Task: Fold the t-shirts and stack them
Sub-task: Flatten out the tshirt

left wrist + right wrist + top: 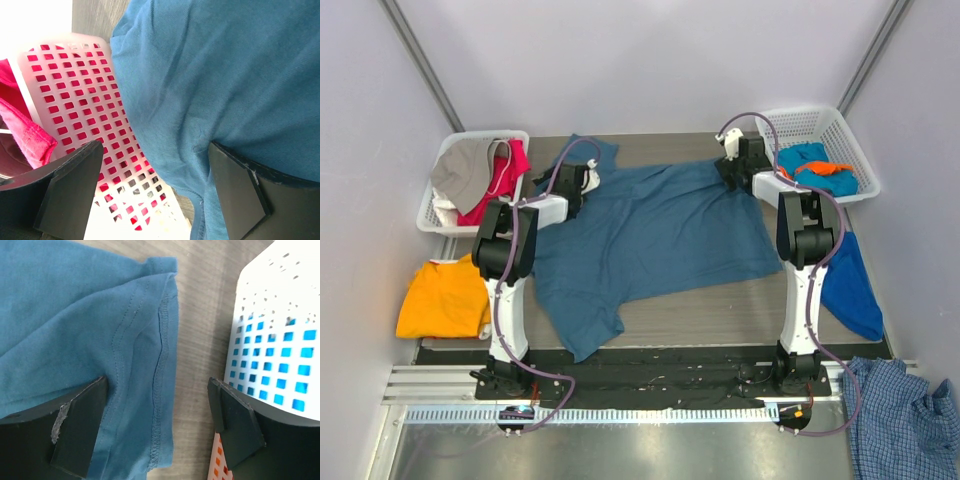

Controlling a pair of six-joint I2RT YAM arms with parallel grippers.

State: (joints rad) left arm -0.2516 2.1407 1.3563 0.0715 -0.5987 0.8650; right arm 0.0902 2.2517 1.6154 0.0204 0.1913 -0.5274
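A large dark teal-blue t-shirt lies spread over the middle of the table, rumpled. My left gripper is open and low at its far left corner. In the left wrist view the shirt's edge hangs between my open left gripper, touching the right finger. My right gripper is open at the shirt's far right corner. In the right wrist view the stitched hem lies between my open right gripper. A folded orange t-shirt lies at the left edge.
A white mesh basket at the far left holds grey and red tees and shows in the left wrist view. Another basket at the far right holds turquoise and orange cloth. A blue garment lies right; a checked shirt lies at the front right.
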